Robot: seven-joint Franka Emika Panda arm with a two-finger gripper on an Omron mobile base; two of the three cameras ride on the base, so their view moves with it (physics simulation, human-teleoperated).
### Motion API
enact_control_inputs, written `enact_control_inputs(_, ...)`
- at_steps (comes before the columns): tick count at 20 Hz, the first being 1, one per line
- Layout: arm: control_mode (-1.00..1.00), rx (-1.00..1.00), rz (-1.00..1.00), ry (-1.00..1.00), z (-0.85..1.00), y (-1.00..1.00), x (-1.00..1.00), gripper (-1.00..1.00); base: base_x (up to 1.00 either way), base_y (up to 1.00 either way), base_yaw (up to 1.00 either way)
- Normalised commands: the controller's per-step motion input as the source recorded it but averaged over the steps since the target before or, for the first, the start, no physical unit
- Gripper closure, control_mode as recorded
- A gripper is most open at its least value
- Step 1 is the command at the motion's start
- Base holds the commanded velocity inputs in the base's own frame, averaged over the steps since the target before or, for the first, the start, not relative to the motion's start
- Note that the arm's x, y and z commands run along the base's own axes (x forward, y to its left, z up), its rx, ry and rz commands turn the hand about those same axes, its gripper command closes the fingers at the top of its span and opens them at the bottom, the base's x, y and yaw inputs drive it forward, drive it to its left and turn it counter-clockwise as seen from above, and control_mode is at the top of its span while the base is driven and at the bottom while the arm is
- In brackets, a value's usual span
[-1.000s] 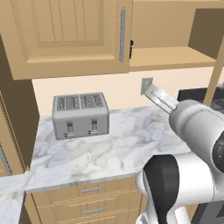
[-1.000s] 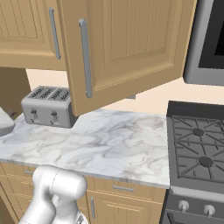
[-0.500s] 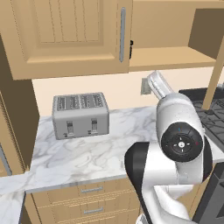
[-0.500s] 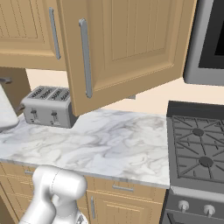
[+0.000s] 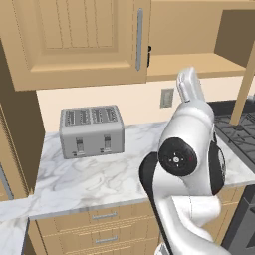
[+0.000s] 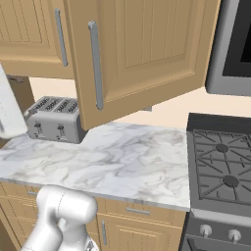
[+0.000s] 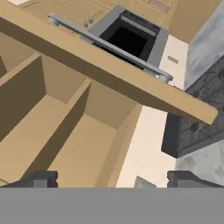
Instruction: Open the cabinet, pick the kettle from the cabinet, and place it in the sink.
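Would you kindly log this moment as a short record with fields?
cabinet: right door swung open, left door shut
shelves inside: bare where visible; kettle not seen
gripper: open, empty, facing the cabinet interior
toaster: on the marble counter, below the shut door
stove: right of the counter

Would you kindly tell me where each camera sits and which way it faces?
Left base view: behind the arm's left, facing the toaster and cabinet; the white arm fills its lower right.
Right base view: behind the arm's right, facing the open cabinet door and stove; the arm rises lower left.
Hand view: looks along the open fingers into cabinet shelves.
Both base views share the toaster.
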Motion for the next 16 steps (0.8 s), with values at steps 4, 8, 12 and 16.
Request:
enact_control_inputs(4,-1.0,0.22,-0.29,0.0,0.0,-0.3,0.14,-1.0,0.0,0.0,0.0)
enact_control_inputs(8,-1.0,0.25,-0.31,0.0,0.0,-0.32,0.14,-1.0,0.0,0.0,0.0)
enact_control_inputs(12,-1.0,0.26,-0.16,-0.09,0.0,-0.36,0.1,-1.0,0.0,0.0,0.0)
enact_control_inputs(16,-1.0,0.2,-0.14,-0.1,0.0,-0.3,0.08,-1.0,0.0,0.0,0.0)
